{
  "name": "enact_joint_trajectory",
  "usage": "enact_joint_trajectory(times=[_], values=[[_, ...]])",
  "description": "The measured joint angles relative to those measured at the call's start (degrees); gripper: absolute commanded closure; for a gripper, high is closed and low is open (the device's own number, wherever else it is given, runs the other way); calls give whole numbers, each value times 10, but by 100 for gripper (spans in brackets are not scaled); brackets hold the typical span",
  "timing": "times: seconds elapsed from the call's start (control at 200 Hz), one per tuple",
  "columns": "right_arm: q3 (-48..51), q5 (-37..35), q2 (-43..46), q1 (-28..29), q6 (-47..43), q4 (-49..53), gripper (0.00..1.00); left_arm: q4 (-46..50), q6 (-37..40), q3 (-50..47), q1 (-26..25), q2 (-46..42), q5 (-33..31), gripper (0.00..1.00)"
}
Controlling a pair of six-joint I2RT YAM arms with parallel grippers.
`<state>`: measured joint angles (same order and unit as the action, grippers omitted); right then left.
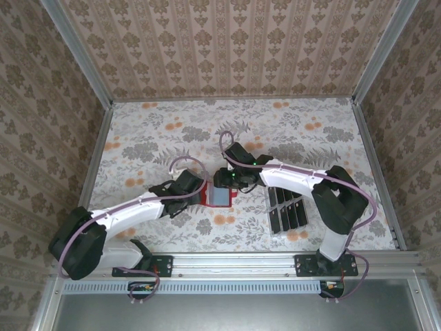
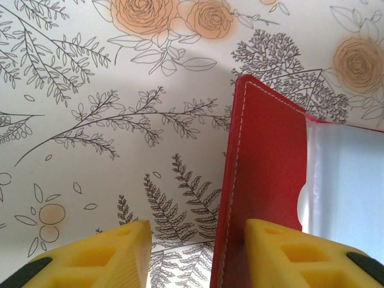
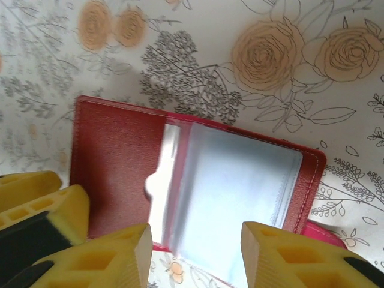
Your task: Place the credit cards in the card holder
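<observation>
Yellow left fingers (image 2: 114,252), part-open, straddle the open card holder's (image 2: 264,168) edge, seemingly to hold it spread, while right fingers (image 3: 102,258) hover above it, half-open and empty.

The card holder (image 3: 117,162) is red and leathery, with pale stitching along its edge and clear, bluish-white sleeves inside. The surface (image 2: 90,150) is white, printed with thin dark line drawings of ferns and leafy sprigs, and with orange roses. The credit cards (image 1: 286,207) near its right edge are black. The left gripper (image 2: 197,240) and right gripper (image 3: 195,240) have yellow jaws with black patches. The walls (image 1: 227,41) carry beige-brown damask stripes.
</observation>
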<state>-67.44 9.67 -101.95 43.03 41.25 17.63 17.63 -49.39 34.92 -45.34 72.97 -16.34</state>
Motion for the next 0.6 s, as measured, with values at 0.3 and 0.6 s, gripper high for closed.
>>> enact_joint_trajectory(times=[0.3, 0.6], values=[[-8, 0, -48, 3, -6, 9, 55, -14, 0, -17, 0, 6, 0, 54], [-20, 0, -66, 5, -6, 8, 55, -39, 0, -43, 0, 21, 0, 54]])
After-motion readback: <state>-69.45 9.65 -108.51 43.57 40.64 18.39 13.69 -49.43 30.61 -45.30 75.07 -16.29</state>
